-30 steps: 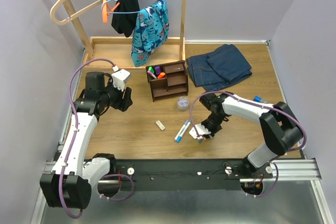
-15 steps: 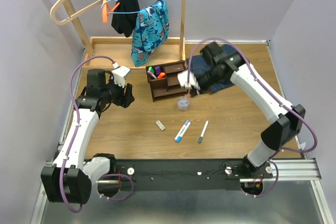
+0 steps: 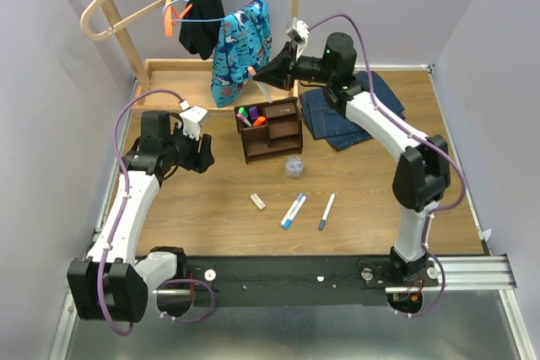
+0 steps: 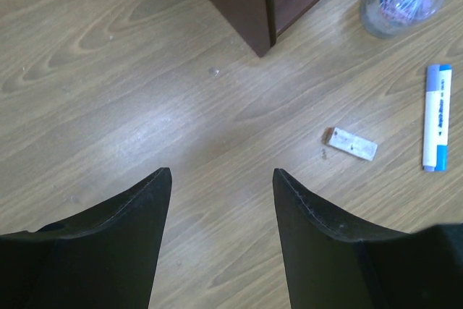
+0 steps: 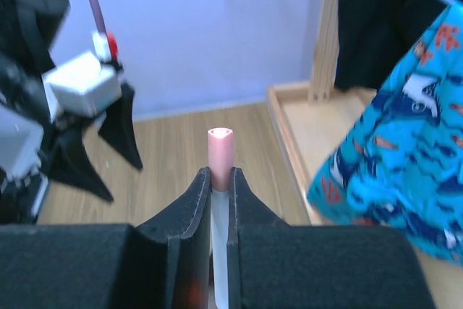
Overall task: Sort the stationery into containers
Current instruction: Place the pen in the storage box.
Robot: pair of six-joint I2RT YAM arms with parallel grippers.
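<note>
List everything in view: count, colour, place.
organiser: 1, dark brown, mid-table
markers: at least 3, purple, green, orange, inside organiser
tub: 1, clear, just before organiser
eraser: 1, white, on table
pens: 3, white and blue, lying right of eraser
pink-capped pen: 1, white, held high at back
jeans: 1, blue, back right
rack: 1, pale wood, back left
hangers: 3, wood, orange, blue, on rack
clothes: 2, black, blue patterned, hanging
left gripper: 1, black, open, left of organiser
right gripper: 1, black, shut on pink-capped pen
</note>
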